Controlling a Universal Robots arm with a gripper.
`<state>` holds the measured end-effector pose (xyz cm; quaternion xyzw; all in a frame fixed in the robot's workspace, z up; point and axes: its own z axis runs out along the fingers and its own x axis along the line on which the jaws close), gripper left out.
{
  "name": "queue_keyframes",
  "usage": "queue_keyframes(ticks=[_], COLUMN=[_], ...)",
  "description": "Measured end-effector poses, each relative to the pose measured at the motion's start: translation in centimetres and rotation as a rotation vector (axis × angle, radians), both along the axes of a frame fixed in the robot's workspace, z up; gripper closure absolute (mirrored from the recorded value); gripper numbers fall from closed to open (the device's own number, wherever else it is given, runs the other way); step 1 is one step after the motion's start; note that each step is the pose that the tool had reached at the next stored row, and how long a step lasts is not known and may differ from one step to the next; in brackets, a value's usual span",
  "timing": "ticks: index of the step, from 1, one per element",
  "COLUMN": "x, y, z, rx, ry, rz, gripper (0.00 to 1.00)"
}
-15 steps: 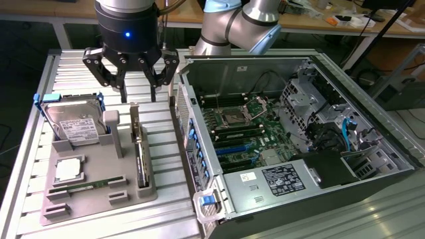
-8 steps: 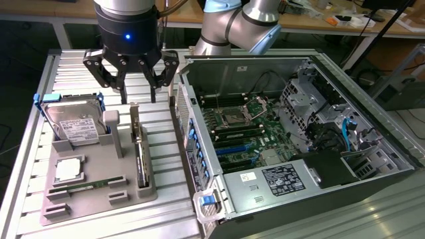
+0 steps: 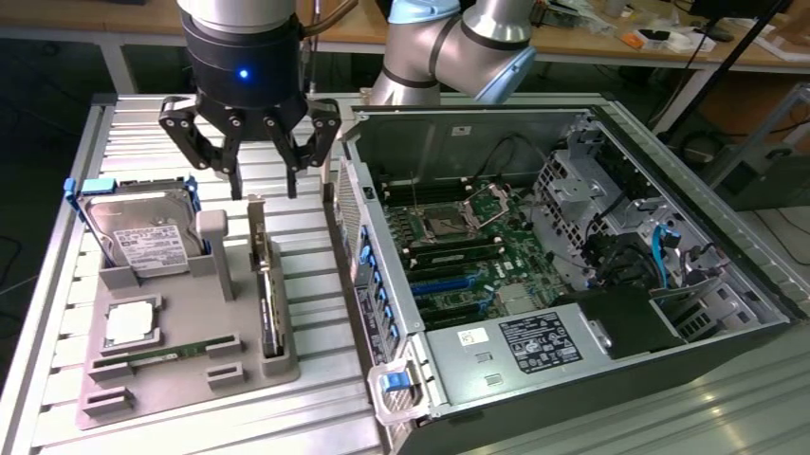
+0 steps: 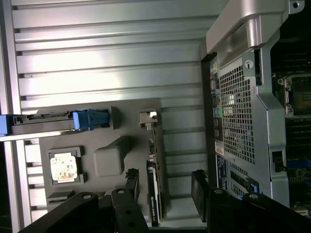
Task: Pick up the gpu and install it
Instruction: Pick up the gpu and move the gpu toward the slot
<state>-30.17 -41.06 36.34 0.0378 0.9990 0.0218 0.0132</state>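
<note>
End effector [image 3: 262, 180] spread wide, empty, hovering over gpu [image 3: 266, 284] in tray.
Grey tray [image 3: 190, 313] below end effector holds hard drive [image 3: 139, 227], cpu [image 3: 133, 322], memory stick [image 3: 165, 355] and the gpu, each in own slot. Gpu [image 4: 154, 204] stands on edge just under the fingers, long axis parallel to open pc case [image 3: 532, 237] beside it, silvery bracket end toward hard drive. Ribbed metal bench [image 3: 317, 275]; cluttered tables behind.

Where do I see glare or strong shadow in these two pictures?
Wrist view: strong glare on the ribbed table, while the pincer is nearly a black silhouette. Exterior view: even light overall, and the computer case is darker inside.
</note>
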Motion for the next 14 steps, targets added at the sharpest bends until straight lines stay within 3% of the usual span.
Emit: queue_keyframes(ticks=[8,14], x=[-0.12,-0.16], y=[-0.07,-0.43], z=[-0.39,-0.56], rx=[0.0000,0.0000], ry=[0.0001,0.0000], rz=[0.000,0.000], gripper=[0.44,0.44])
